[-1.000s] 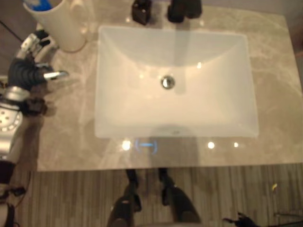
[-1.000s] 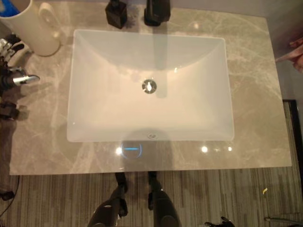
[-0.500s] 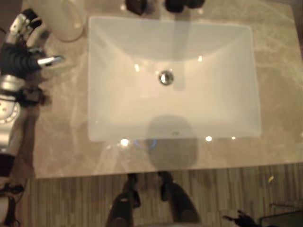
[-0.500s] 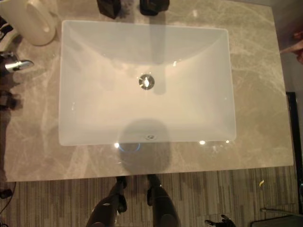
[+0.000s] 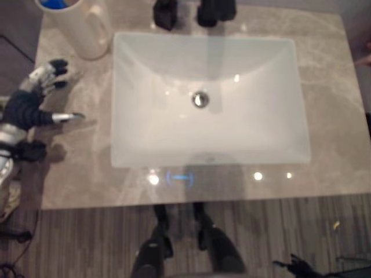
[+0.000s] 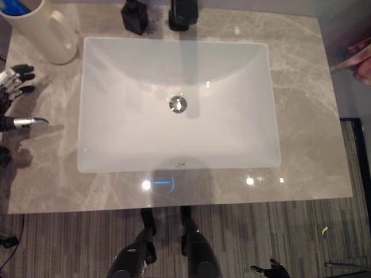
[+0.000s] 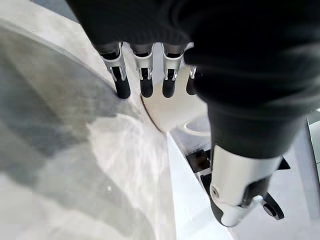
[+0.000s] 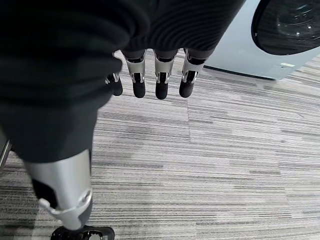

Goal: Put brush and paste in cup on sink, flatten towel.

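Where the marble desk (image 6: 313, 116) meets its front edge, low in the eye views, grey striped carpet (image 6: 278, 237) begins, and the desk's right edge runs down the right of the frame beside a darker floor. Between the white basin (image 6: 174, 104) and the desk's left edge lies a bare strip of marble; the left hand (image 5: 29, 104) hovers over it at the left edge of the frame, fingers (image 7: 145, 80) straight and spread, thumb pointing toward the basin, holding nothing. At the upper left corner stands the cream cup (image 6: 46, 35), near the basin's corner, with something blue (image 6: 14, 7) showing in its mouth; whether that is brush or paste cannot be told. Two dark fittings (image 6: 134, 16) stand at the basin's back rim, top centre. Right of the basin the marble is broad and bare, and a person's hand (image 6: 356, 61) shows at the upper right edge. Over the carpet, before a pale appliance (image 8: 260, 45), the right hand (image 8: 155, 75) hangs with fingers straight and empty.
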{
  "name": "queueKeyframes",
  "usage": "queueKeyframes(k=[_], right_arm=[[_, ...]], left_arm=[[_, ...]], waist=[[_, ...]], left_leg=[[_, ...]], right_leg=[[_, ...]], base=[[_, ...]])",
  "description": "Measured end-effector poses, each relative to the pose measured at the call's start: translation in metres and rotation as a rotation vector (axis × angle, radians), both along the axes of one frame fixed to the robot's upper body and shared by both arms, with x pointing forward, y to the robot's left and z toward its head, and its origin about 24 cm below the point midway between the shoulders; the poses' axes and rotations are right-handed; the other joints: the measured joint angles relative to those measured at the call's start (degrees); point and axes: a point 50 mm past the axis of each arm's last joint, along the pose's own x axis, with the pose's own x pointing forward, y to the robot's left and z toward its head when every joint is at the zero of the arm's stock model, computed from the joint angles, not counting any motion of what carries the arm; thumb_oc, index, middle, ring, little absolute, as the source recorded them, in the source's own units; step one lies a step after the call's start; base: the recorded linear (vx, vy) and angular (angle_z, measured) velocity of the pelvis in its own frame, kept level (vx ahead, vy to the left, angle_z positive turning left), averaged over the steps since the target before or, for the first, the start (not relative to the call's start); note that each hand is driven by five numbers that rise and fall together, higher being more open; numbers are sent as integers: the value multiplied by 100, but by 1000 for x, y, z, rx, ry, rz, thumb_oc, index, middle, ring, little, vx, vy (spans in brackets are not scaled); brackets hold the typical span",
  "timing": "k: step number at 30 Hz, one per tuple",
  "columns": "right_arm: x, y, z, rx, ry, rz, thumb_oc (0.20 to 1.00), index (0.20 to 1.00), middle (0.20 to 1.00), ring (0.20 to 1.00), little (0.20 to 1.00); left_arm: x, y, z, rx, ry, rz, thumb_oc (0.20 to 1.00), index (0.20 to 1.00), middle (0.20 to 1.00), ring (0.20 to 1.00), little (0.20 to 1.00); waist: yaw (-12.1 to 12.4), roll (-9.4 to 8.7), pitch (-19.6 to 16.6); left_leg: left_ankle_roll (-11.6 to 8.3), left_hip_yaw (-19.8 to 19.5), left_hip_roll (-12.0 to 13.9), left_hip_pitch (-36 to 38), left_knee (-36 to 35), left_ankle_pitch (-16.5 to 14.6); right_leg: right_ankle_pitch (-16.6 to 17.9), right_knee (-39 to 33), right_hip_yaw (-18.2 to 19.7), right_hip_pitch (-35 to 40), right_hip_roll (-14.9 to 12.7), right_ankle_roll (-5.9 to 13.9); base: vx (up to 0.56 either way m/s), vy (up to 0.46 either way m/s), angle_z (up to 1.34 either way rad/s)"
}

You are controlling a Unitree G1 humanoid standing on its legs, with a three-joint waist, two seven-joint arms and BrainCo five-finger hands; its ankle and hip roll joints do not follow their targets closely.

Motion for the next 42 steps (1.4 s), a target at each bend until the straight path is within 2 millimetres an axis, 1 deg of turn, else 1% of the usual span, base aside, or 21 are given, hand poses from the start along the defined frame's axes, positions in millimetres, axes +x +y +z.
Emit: queueKeyframes(k=[5,7,9,11,13,15,19,23,34,35,39,42], right_arm=[[0,-2,1,-5,1,2,1000,1000,1000,1000,1000],[0,-4,2,-13,0,3,1000,1000,1000,1000,1000],[1,-4,2,-13,-1,5,1000,1000,1000,1000,1000],[1,-5,3,-15,0,5,1000,1000,1000,1000,1000],[0,-5,2,-15,7,5,1000,1000,1000,1000,1000],[0,-5,2,-17,7,5,1000,1000,1000,1000,1000],[-5,-8,2,-25,28,-7,1000,1000,1000,1000,1000],[-6,-8,2,-25,30,-9,1000,1000,1000,1000,1000],[-6,-8,2,-25,30,-10,1000,1000,1000,1000,1000],[-6,-8,2,-25,30,-10,1000,1000,1000,1000,1000],[-5,-8,2,-26,28,-8,1000,1000,1000,1000,1000],[-5,-8,2,-26,28,-7,1000,1000,1000,1000,1000]], left_arm=[[0,1,-4,-1,25,1,1000,1000,1000,1000,1000],[4,4,-8,-34,29,12,1000,1000,1000,1000,1000],[8,5,-8,-54,20,22,1000,1000,1000,1000,1000],[13,7,-8,-80,18,30,1000,1000,1000,1000,1000],[21,6,-5,-102,6,28,1000,1000,1000,1000,1000],[26,3,-2,-100,4,18,1000,1000,1000,1000,1000],[34,-9,7,-70,-2,-30,1000,1000,1000,1000,1000],[35,-10,9,-69,-9,-35,1000,1000,1000,1000,1000],[35,-12,9,-67,-8,-47,1000,1000,1000,1000,1000],[36,-15,12,-68,-21,-59,1000,1000,1000,1000,1000],[39,-21,13,-79,-15,-89,1000,1000,1000,1000,1000],[40,-29,15,-49,12,-138,1000,1000,1000,1000,1000]], waist=[[12,45,-31],[5,84,-79],[22,95,-86],[-11,101,-101],[0,103,-175],[-26,97,-192],[-28,77,-216],[-88,62,-223],[-104,61,-231],[-98,61,-237],[-101,58,-238],[-98,57,-238]], left_leg=[[-10,-97,-2,3,1,20],[-9,-116,-8,3,1,21],[-10,-121,-6,0,1,22],[-13,-119,-6,-3,0,23],[-22,-124,-10,-90,1,32],[-16,-128,-15,-104,0,40],[-15,-125,-24,-169,0,40],[-14,-98,-24,-163,0,39],[-15,-40,-23,-210,-1,35],[-13,-47,-24,-270,0,37],[-12,-51,-28,-270,0,37],[-13,-45,-29,-270,0,37]], right_leg=[[0,8,-74,39,1,0],[0,8,-83,45,-2,0],[0,7,-89,44,-3,0],[0,6,-83,40,-2,0],[6,7,-80,-41,-3,-9],[9,7,-82,-55,-5,-12],[9,8,-76,-120,-13,-12],[7,8,-54,-126,-10,-9],[3,-20,6,-198,-8,-4],[15,-10,0,-257,-8,-16],[19,8,-1,-256,-8,-13],[18,7,5,-258,-8,-12]], base=[[-45,-7,9],[-37,0,5],[0,0,0],[0,0,0],[6,8,2],[0,0,0],[17,10,-1],[37,12,-4],[31,0,-2],[0,0,0],[9,0,1],[0,0,0]])
